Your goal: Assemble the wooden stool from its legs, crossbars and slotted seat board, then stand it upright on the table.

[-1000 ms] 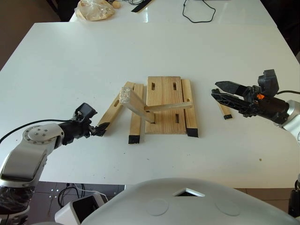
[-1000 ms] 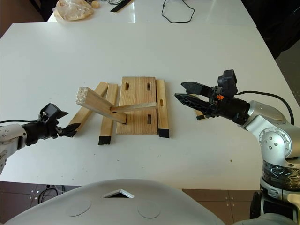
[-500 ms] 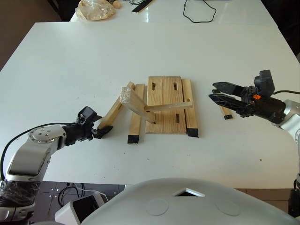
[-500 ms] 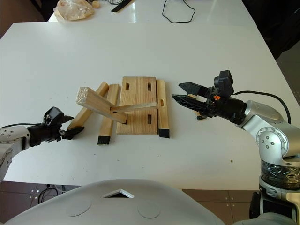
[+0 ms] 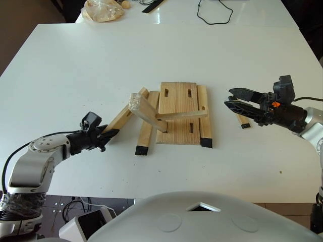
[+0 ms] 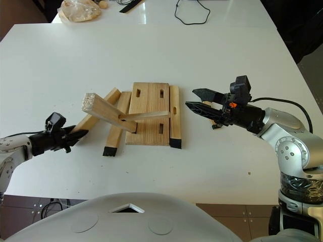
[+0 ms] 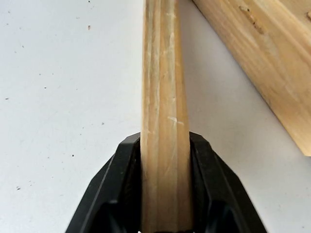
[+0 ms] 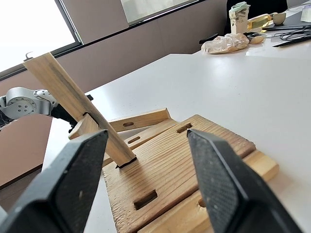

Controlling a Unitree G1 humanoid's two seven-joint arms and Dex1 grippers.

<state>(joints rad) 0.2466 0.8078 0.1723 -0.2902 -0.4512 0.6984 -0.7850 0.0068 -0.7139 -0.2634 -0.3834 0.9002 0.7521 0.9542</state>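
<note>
Left of the slotted seat board (image 5: 177, 99), the left gripper (image 5: 104, 135) clamps one end of a wooden leg (image 5: 124, 115); right of the board, the right gripper (image 5: 229, 97) gapes wide, empty.

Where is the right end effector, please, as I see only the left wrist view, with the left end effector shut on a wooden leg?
Observer: The right end effector hovers open above the table, to the right of the slotted seat board.
Operator: Thanks. Is anything on the board?
Observer: A crossbar lies across it, joined to a tilted leg with its upper end raised.
Operator: Any other legs?
Observer: Besides your wooden leg, a second leg lies flat left of the board and a third leg right of it.
</note>
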